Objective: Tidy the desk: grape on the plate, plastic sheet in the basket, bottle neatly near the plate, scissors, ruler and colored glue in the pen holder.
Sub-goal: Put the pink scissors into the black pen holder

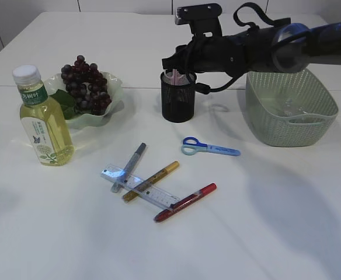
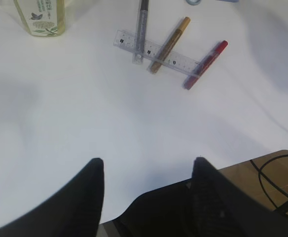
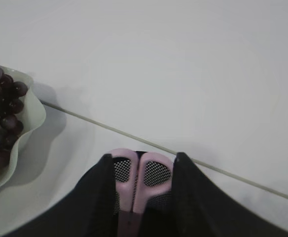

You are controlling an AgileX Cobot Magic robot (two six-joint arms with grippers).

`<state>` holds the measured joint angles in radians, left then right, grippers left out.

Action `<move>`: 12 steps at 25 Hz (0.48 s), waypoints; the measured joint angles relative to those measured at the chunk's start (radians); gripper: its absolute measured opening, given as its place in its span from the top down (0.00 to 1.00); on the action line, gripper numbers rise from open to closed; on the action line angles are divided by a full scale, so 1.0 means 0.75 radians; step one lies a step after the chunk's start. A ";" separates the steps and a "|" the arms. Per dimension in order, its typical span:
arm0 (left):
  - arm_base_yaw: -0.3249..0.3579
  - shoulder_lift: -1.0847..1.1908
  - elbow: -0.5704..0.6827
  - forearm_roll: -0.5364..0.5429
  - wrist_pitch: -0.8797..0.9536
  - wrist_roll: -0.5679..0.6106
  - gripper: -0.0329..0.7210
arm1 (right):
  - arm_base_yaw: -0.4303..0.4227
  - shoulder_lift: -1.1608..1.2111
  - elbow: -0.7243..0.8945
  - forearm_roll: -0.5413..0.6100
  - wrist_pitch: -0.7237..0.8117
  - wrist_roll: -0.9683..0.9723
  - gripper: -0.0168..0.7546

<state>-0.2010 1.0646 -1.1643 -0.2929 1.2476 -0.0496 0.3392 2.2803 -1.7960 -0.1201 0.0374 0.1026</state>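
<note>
My right gripper (image 1: 179,63) (image 3: 141,159) is part open around pink scissors (image 3: 127,190) that stand handles-up in the black mesh pen holder (image 1: 177,104); the mesh shows behind the handles (image 3: 158,173). Blue scissors (image 1: 209,147) lie in front of the holder. The clear ruler (image 1: 141,188) (image 2: 159,52) lies on silver (image 1: 129,166), gold (image 1: 151,181) and red (image 1: 185,202) glue pens. Grapes (image 1: 86,84) (image 3: 1,108) sit on the green plate (image 1: 111,109), with the bottle (image 1: 45,119) to its left. My left gripper (image 2: 148,170) is open and empty above bare table, out of the exterior view.
The green basket (image 1: 290,114) stands at the right with something clear inside. The right arm stretches across above it. A brown surface with cables (image 2: 277,177) shows past the table's near edge.
</note>
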 joint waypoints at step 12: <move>0.000 0.000 0.000 0.000 0.000 0.000 0.41 | 0.000 0.000 -0.277 0.086 0.567 0.003 0.56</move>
<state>-0.2010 1.0646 -1.1643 -0.2929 1.2476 -0.0496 0.3392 2.2803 -2.0038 -0.0553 0.4624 0.1046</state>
